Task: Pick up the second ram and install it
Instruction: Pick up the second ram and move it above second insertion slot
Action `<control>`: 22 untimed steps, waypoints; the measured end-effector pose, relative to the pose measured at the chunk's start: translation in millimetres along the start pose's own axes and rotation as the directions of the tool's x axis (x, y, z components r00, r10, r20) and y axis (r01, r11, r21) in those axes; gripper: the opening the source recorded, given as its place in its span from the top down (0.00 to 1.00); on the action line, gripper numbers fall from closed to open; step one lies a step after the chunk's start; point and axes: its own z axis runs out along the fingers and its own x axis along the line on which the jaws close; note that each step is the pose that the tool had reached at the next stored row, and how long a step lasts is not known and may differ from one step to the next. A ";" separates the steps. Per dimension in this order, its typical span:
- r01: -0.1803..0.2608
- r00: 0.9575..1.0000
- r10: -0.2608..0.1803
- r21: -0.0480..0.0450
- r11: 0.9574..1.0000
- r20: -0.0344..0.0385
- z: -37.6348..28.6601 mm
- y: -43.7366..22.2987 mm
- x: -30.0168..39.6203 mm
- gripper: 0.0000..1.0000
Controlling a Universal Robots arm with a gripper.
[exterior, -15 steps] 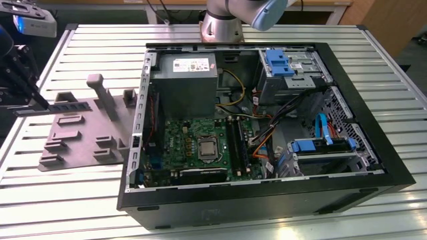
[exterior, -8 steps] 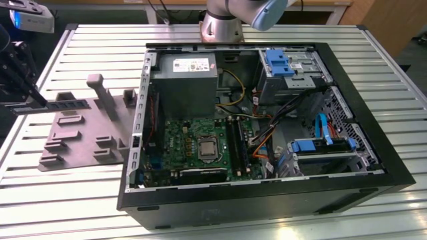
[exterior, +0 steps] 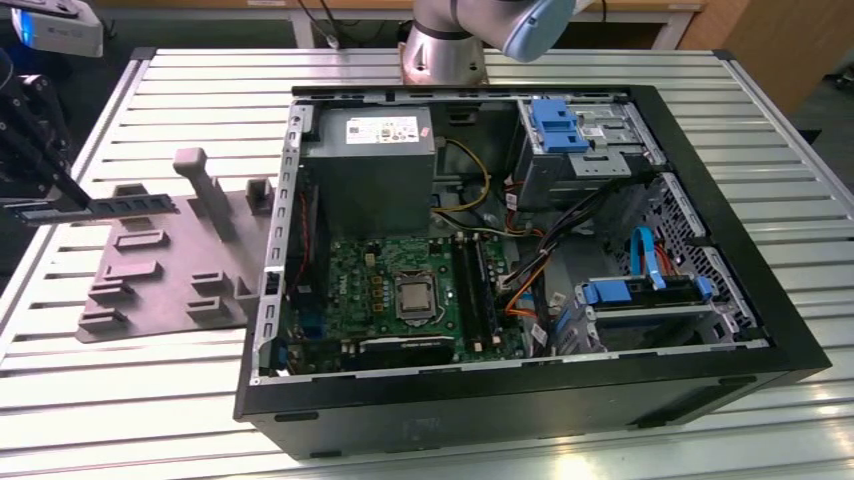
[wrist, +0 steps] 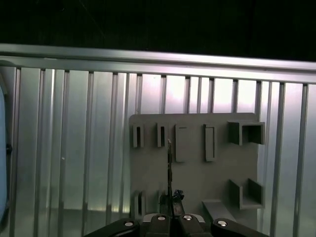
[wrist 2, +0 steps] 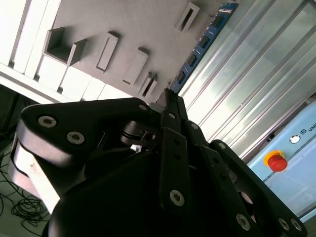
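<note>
Jaws pinched narrow near the middle of the ram stick (exterior: 134, 203): your gripper (exterior: 67, 204) carries it lying level at the exterior view's left. It sits over the far left part of the grey holder (exterior: 160, 290) and well apart from the open computer case (exterior: 747, 330). In the second wrist view the stick (wrist 2: 200, 49) runs straight out from the fingertips (wrist 2: 170, 106), its row of chips facing the camera. It is high enough to clear the holder.

Treat the stick as very light and stiff, but thin and likely brittle. It probably won't sag, yet a sideways knock could crack it or chip the small parts on its face. Held near the middle, it has a short lever on each side, but it may twist in a loose grip. The safer hold looks like the flat faces near the middle, clear of the contact edge that must meet the black slots (exterior: 470, 290) on the green board (exterior: 380, 270).
</note>
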 end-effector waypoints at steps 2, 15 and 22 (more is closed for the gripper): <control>0.000 1.000 0.000 0.000 1.000 0.000 -1.9 0.0 -0.1 0.88; 0.000 1.000 0.000 0.004 1.000 0.000 -14.8 -0.5 -0.9 0.88; 0.000 1.000 0.000 0.006 1.000 0.000 -21.9 -0.7 -1.3 0.88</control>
